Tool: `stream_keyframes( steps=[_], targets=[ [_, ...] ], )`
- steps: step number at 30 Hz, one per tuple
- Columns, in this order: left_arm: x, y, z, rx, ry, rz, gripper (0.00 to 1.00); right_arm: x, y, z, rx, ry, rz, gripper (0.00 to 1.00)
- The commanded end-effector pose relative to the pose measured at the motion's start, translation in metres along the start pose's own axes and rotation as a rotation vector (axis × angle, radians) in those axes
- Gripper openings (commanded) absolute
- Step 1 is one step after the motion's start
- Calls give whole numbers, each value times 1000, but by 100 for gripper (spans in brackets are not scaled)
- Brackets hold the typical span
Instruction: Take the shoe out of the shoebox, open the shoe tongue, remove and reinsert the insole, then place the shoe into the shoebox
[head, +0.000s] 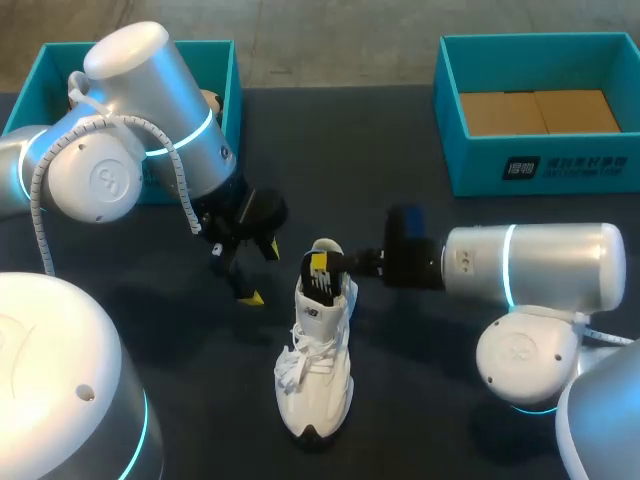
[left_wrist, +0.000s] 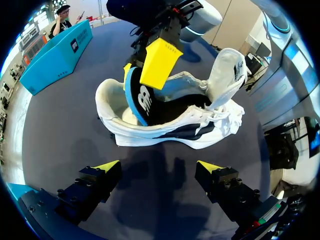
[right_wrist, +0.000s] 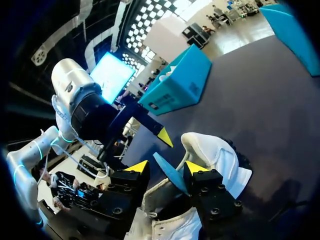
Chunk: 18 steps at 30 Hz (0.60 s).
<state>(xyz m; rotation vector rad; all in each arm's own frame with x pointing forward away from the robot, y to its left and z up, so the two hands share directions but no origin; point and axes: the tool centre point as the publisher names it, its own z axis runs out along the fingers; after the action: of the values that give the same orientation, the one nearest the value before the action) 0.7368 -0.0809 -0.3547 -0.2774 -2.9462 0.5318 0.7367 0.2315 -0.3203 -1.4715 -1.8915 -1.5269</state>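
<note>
1. The white lace-up sneaker (head: 318, 390) stands on the dark table (head: 350, 150), its tongue raised.
2. The right gripper (right_wrist: 166, 167) has its fingers open around the thin black, blue-edged foam insole (left_wrist: 140, 102) at the heel opening; the left gripper (left_wrist: 159, 167) hangs spread and empty.
3. The insole looks light and floppy: hold its heel end.

This looks like a robotics lab or test workspace, and the views show much beyond the bench itself. Two silver industrial arms, the left arm (head: 130, 130) and the right arm (head: 545, 265), each ringed with a glowing blue light band, lean over a dark, matte table (head: 400, 150). A white ribbed cable (head: 182, 175) loops along the left arm. The props are few and laid out like a trial. An open teal shoebox (head: 560, 178) lined with cardboard sits at the far right, a second teal box (head: 40, 70) at the far left. One white shoe (head: 318, 380) stands alone mid-table. The right gripper (right_wrist: 167, 170) has the shoe's insole (left_wrist: 137, 105) between open, yellow-tipped fingers.
</note>
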Motion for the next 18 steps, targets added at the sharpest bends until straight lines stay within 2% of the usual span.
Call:
stream_keyframes(
  steps=[1, 7, 15, 17, 18],
  targets=[
    [1, 0, 0, -3, -2, -1, 100, 5, -1, -1, -13, -121, -3, 45],
    [1, 0, 0, -3, -2, -1, 100, -3, -5, -5, -49, -120, -6, 44],
    [1, 0, 0, -3, -2, -1, 100, -15, -4, 0, -59, -120, 6, 41],
    [1, 0, 0, -3, -2, -1, 100, -16, -3, 2, -53, -117, 10, 35],
    [1, 0, 0, -3, -2, -1, 100, -17, -3, 3, -44, -119, 15, 28]
  ],
)
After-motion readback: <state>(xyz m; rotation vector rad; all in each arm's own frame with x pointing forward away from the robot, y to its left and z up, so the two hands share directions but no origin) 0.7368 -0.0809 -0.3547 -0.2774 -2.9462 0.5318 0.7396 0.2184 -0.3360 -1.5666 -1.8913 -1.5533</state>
